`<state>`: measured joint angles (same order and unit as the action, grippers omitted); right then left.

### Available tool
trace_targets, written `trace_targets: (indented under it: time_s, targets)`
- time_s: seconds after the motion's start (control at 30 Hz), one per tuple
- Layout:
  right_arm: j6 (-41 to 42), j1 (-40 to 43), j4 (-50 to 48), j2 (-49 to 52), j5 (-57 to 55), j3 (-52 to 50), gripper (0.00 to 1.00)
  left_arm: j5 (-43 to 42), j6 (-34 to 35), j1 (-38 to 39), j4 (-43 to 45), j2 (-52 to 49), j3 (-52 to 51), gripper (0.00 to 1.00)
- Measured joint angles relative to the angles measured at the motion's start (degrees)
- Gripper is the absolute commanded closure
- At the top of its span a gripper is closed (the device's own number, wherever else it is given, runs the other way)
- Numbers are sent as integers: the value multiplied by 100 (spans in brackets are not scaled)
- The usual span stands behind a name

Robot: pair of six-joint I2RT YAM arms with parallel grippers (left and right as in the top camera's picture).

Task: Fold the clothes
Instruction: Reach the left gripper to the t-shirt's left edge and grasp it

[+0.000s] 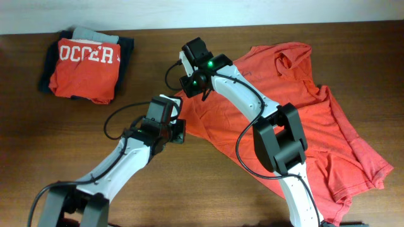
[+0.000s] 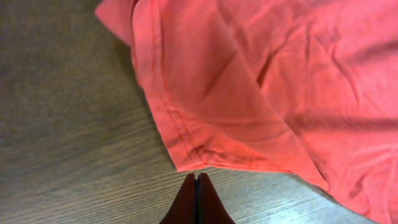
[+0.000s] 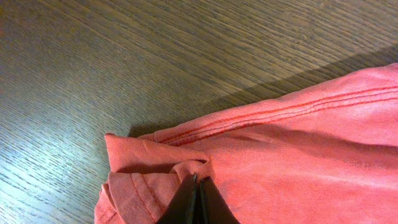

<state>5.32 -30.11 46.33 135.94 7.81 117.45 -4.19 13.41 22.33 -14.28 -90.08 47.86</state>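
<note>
Coral-red T-shirt (image 1: 344, 135) lies spread and rumpled over the right half of the wooden tabletop (image 1: 50, 145). Right end effector (image 3: 196, 182): fingers pressed together, pinching a bunched fold at the shirt's corner. Left end effector (image 2: 197, 179): fingers pressed together, tips at the hem edge; no fabric is held. Folded garment stack (image 1: 85, 63) sits at the far left, well apart.

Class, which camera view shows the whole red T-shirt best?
The overhead view: nearly the whole T-shirt lies spread out, neck opening visible. The left wrist view shows only a stitched hem edge; the right wrist view only a bunched corner.
</note>
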Motion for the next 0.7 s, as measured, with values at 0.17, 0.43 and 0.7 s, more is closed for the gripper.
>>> trace_targets:
  time_s: [0.17,0.43,0.7]
  targets:
    - [2,0,2,0,0,0,95,17,717,0,133,-157,0,99]
    - [0,0,26,0,0,0,95,-107,1222,0,728,-693,7,99]
    - [0,0,94,0,0,0,95,-162,1523,2,1010,-981,9,99]
